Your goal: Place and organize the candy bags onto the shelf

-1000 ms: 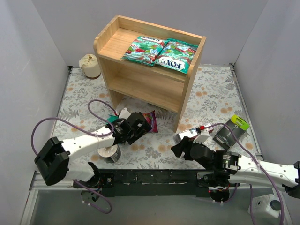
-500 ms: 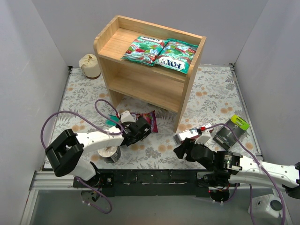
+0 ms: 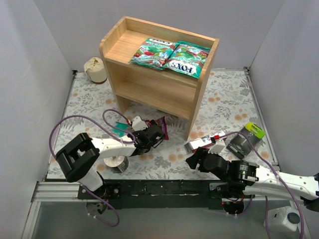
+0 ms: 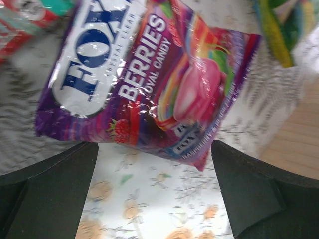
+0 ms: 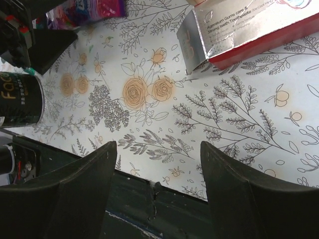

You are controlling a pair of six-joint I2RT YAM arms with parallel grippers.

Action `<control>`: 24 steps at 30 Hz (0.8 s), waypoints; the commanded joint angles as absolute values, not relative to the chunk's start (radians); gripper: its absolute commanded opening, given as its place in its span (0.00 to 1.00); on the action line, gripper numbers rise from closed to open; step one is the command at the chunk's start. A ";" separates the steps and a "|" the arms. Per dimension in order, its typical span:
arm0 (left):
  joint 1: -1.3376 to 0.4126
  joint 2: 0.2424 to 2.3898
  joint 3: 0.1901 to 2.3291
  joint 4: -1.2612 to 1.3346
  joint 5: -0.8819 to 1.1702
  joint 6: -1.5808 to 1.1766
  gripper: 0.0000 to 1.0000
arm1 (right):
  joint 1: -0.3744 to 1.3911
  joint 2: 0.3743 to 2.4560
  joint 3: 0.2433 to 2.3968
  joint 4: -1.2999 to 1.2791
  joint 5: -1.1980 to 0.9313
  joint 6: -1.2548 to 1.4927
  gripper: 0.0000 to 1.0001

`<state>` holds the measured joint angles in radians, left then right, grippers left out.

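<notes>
Two green-teal FOX'S candy bags (image 3: 152,52) (image 3: 188,59) lie side by side on the top tier of the wooden shelf (image 3: 113,44). A purple FOX'S berries bag (image 3: 162,126) lies flat on the floral mat in front of the shelf's lower opening; it fills the left wrist view (image 4: 149,79). My left gripper (image 3: 153,133) is open and low just short of that bag's near edge, its jaws (image 4: 154,174) wide apart with only mat between them. Another teal bag (image 3: 119,128) lies partly under the left arm. My right gripper (image 3: 196,158) is open and empty (image 5: 157,194).
A red-and-white toothpaste box (image 3: 204,143) (image 5: 244,30) lies just beyond my right gripper. A dark pouch with a green tab (image 3: 245,138) is at the right. A black can (image 3: 115,162) (image 5: 19,104) stands by the left arm. A tape roll (image 3: 95,69) sits left of the shelf.
My left gripper has moved down, closing in on the purple bag. The right arm has shifted only slightly.
</notes>
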<state>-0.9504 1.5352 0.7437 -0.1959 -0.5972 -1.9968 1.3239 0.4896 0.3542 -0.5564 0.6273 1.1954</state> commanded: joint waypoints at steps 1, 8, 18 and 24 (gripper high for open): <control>-0.953 1.583 0.693 -0.040 -0.585 -3.037 0.98 | 1.325 0.468 0.388 -0.578 0.646 1.218 0.75; -0.951 1.631 0.640 0.068 -0.584 -3.082 0.86 | 1.325 0.439 0.385 -0.624 0.650 1.236 0.74; -0.946 1.626 0.598 0.006 -0.650 -3.123 0.56 | 1.325 0.423 0.385 -0.627 0.653 1.243 0.73; -0.899 1.554 0.554 -0.121 -0.724 -3.128 0.92 | 1.325 0.443 0.380 -0.612 0.644 1.243 0.72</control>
